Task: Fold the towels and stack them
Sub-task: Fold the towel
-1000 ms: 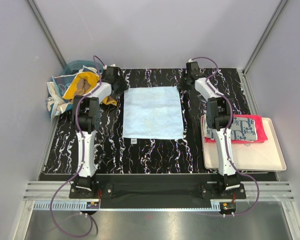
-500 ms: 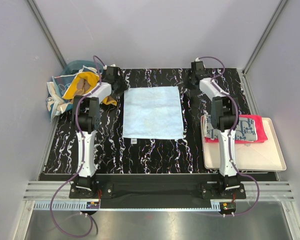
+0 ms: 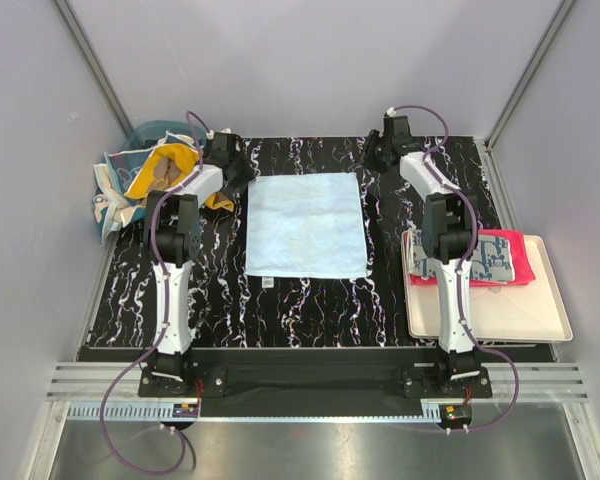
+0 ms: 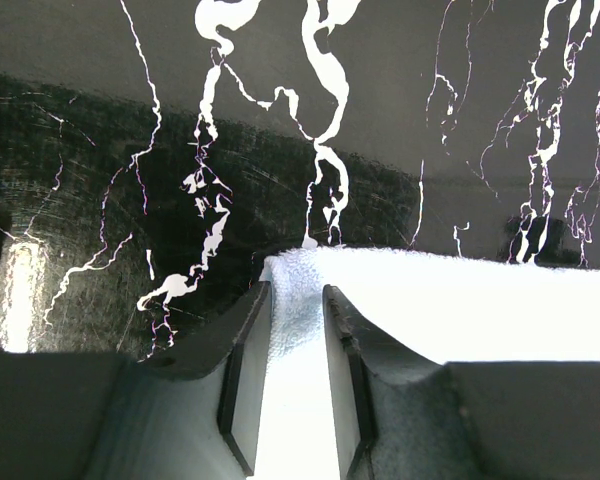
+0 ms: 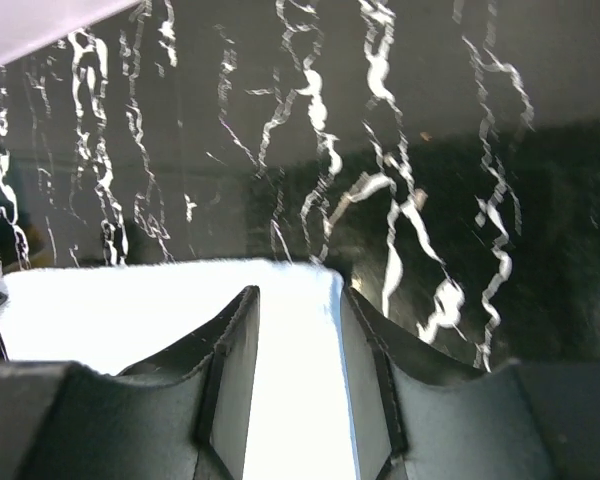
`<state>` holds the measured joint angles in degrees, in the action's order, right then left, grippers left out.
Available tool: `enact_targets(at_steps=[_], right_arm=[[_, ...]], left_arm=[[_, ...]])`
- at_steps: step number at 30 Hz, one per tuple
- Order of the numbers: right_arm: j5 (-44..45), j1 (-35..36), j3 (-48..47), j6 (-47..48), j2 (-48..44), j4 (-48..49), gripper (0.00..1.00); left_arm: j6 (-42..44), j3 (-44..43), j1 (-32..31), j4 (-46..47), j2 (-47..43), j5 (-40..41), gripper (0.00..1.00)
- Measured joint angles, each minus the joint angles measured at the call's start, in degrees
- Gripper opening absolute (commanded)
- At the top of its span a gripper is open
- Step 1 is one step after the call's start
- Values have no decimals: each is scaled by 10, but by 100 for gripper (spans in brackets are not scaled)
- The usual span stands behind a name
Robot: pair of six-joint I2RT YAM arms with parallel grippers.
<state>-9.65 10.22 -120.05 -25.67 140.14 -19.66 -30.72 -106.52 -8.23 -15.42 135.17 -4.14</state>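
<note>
1. Far left: the unfolded towels, a yellow towel (image 3: 162,166) uppermost, lie heaped in and over the teal basket (image 3: 150,131), just beside my left arm. They play no part in the coming move
2. My left gripper (image 4: 296,292) sits at the far left corner of the light blue towel (image 3: 305,225). The jaws stand apart, one either side of the corner tip, and cloth shows in the gap, not pinched
3. The light blue towel lies flat in the middle of the table (image 3: 310,310), between my two arms. Its far edge runs left to right from one gripper to the other
4. My right gripper (image 5: 298,297) sits at the far right corner, jaws apart, holding nothing
5. Governing relation: each gripper has its own far corner, and the cloth extends from them toward my bases. I judge the fold must carry the far edge toward the near edge, both corners level
6. Far right: the cream tray (image 3: 540,322) holds a folded grey patterned towel (image 3: 490,258) on a red towel (image 3: 521,243)
</note>
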Motion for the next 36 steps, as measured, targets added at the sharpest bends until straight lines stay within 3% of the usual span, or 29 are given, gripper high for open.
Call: enact_targets(at_steps=[6, 16, 28, 36], right_arm=[[-3, 10, -62, 15, 45, -24, 45], [11, 21, -78, 30, 73, -64, 45], [31, 26, -96, 48, 82, -88, 10], [36, 26, -99, 54, 84, -89, 5]], left_arm=[[-3, 0, 0, -1, 0, 0, 31], [-4, 0, 0, -2, 0, 0, 30], [-8, -2, -1, 0, 10, 0, 23], [-8, -2, -2, 22, 10, -1, 11]])
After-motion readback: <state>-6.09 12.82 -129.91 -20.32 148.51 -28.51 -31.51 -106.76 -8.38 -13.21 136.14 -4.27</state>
